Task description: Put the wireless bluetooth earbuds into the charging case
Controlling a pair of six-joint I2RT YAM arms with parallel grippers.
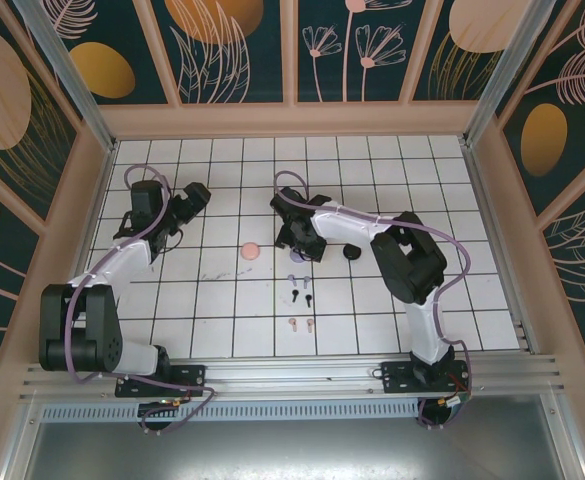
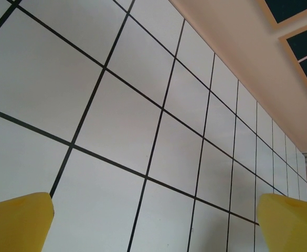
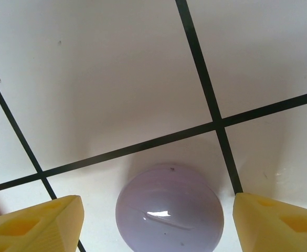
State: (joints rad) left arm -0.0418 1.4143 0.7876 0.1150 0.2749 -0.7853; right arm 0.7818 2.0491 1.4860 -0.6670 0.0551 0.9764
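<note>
R gripper [image 3: 158,210]: jaws wide apart, one on each side of the lilac case [image 3: 169,207]. A slim strip of table shows on both sides, so no contact and nothing held.
R fingertips [image 3: 38,226]: yellow, wedge-shaped, low over the table [image 3: 116,79]. The rt one sits closer to the case than the lt.
Lilac case: round, glossy, pale lilac. Has a light glint, a faint line across the top and a tiny dark speck near the rim. Sits just inside a tile corner next to a grid crossing. In the top view it's mostly tucked under the R gripper.
Lilac buds [image 1: 297,279]: pair side by side, just on the base side of the R gripper, lying loose on the table.
Black buds [image 1: 301,297]: pair one row nearer the bases, close to the lilac pair. Stems just visible.
Pink buds [image 1: 301,323]: pair nearest the bases, pale, low contrast on the white tile.
Buds overall: 3 pairs in a short column, all tiny and far smaller than a tile, all outside any case.
Pink case [image 1: 249,251]: flat round disc, left of the R gripper, apart from it.
Black case [image 1: 351,252]: small round shape, right of the R gripper, beside the R forearm.
L gripper [image 2: 153,226]: jaws spread fully, nothing but bare tiles between the yellow tips. Sits at the left rear of the table, well apart from buds and cases.
</note>
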